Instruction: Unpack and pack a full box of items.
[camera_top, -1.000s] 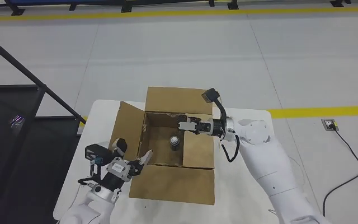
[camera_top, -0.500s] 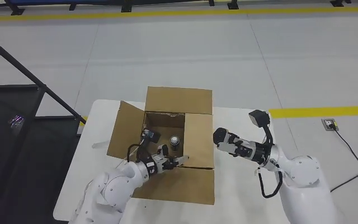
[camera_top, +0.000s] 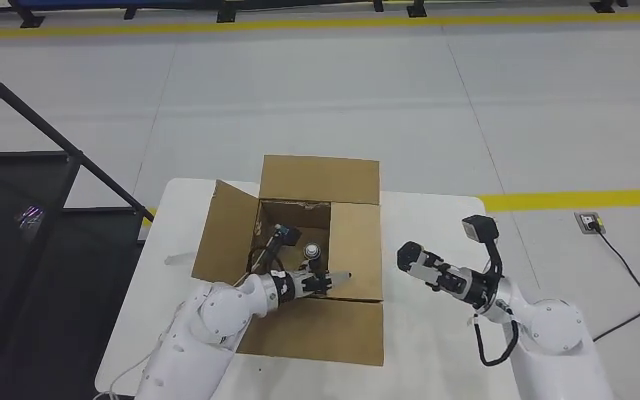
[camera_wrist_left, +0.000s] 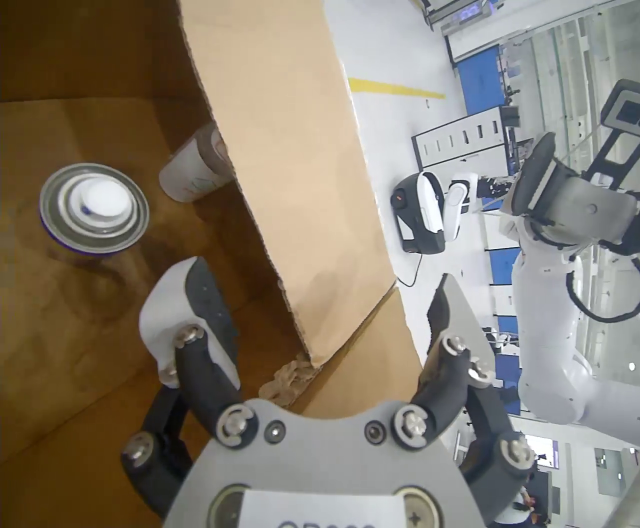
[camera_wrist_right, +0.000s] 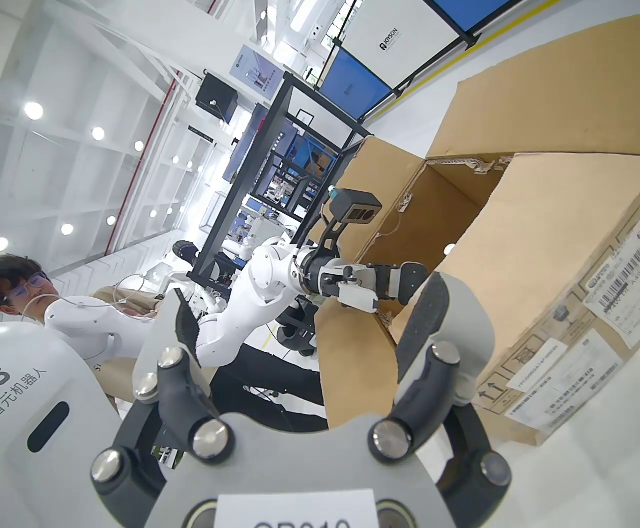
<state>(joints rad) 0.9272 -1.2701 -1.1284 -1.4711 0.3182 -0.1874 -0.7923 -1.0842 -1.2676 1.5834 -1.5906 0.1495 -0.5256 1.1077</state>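
Judged: unpacking is unfinished and packing has not begun. The left gripper (camera_wrist_left: 320, 295) is spread wide and empty at the rim of the box (camera_top: 320, 178). Just ahead of it a can (camera_wrist_left: 94, 215) stands upright on the box floor. A cup (camera_wrist_left: 192, 167) sits beyond the can, partly behind a flap. The right gripper (camera_wrist_right: 306, 310) is spread and empty, outside the box.

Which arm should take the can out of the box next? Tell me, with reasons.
Left. The left gripper is open over the box, close to the can. The right gripper, open too, sits outside the box, farther from the can.
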